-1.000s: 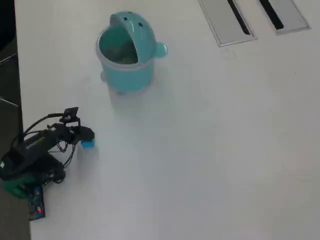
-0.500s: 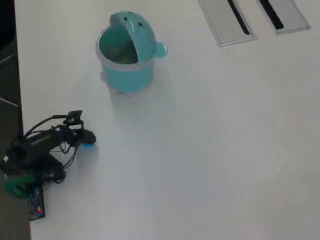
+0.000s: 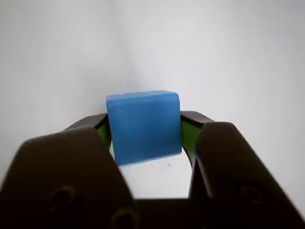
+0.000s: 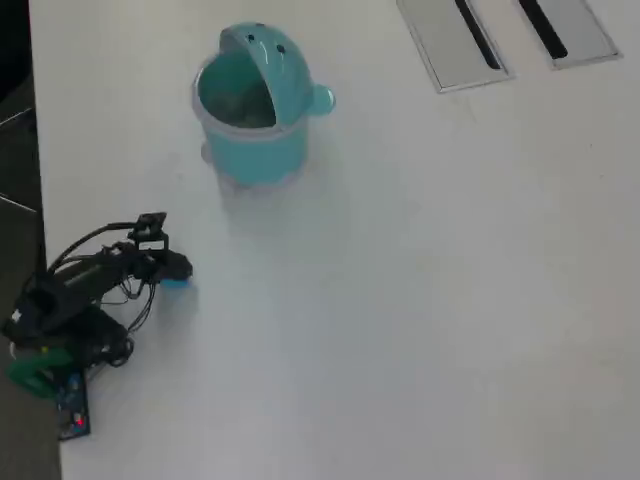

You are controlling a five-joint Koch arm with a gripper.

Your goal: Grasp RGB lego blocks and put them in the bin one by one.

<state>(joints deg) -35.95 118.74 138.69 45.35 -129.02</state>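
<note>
In the wrist view a blue lego block (image 3: 143, 125) sits between the two dark jaws of my gripper (image 3: 145, 138). The green pads (image 3: 187, 133) press its left and right sides, so the gripper is shut on it. In the overhead view the gripper (image 4: 176, 274) is at the table's left side with the blue block (image 4: 179, 283) at its tip. I cannot tell whether the block is lifted off the table. The round teal bin (image 4: 250, 150) stands at the far middle-left, well away from the gripper, its domed lid (image 4: 268, 48) tipped back. The red and yellow-green blocks are out of view.
Two flat grey panels (image 4: 450, 45) (image 4: 570, 30) lie in the table at the far right. The arm's base (image 4: 45, 355) and cables sit at the table's left edge, beside a dark drop-off. White table surface (image 4: 420, 300) stretches to the right of the gripper.
</note>
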